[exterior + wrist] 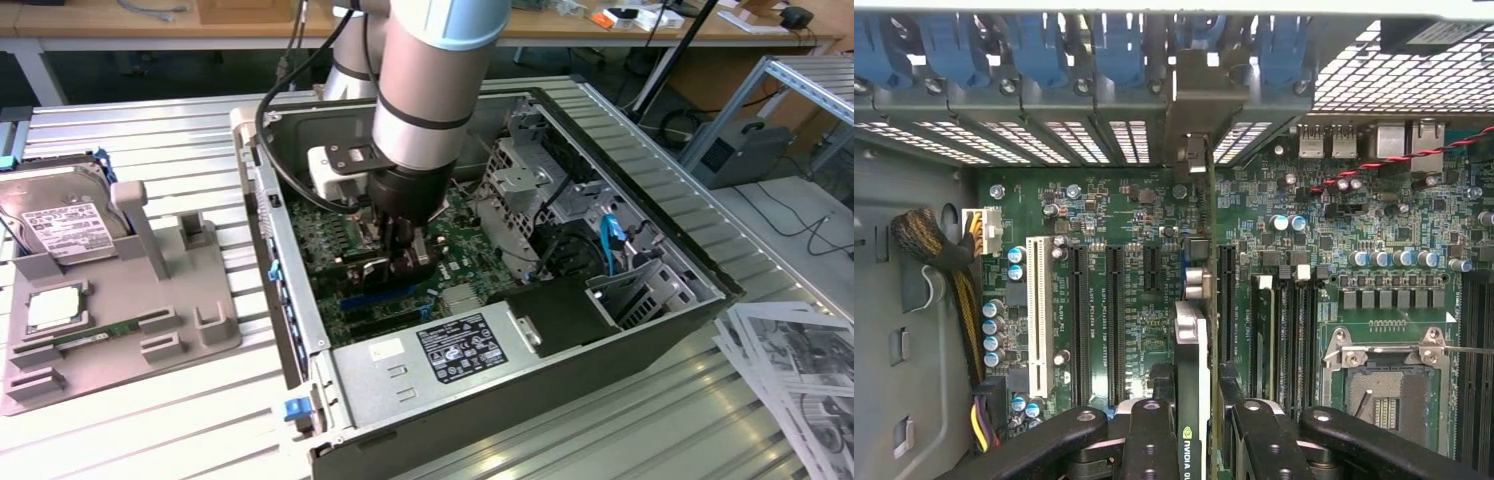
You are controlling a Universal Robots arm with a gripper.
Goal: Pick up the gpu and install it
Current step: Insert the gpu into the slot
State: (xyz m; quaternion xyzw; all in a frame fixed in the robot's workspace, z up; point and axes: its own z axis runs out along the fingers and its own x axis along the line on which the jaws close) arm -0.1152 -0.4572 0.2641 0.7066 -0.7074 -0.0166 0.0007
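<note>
Silver-grey and near upright, the arm (434, 80) reaches down from above into the open computer case (561, 410), which lies on the slatted metal table (160, 140). Its gripper (394, 262) sits low over the green motherboard (1124, 210). The gpu (1192, 345) stands on edge above the board among the expansion slots. Its long axis runs from the gripper to the case's rear wall, where its metal bracket (1199, 100) meets the row of blue latches (1054, 50). The fingers (1152, 440) are partly closed, clamping the card's two faces near one end.
</note>
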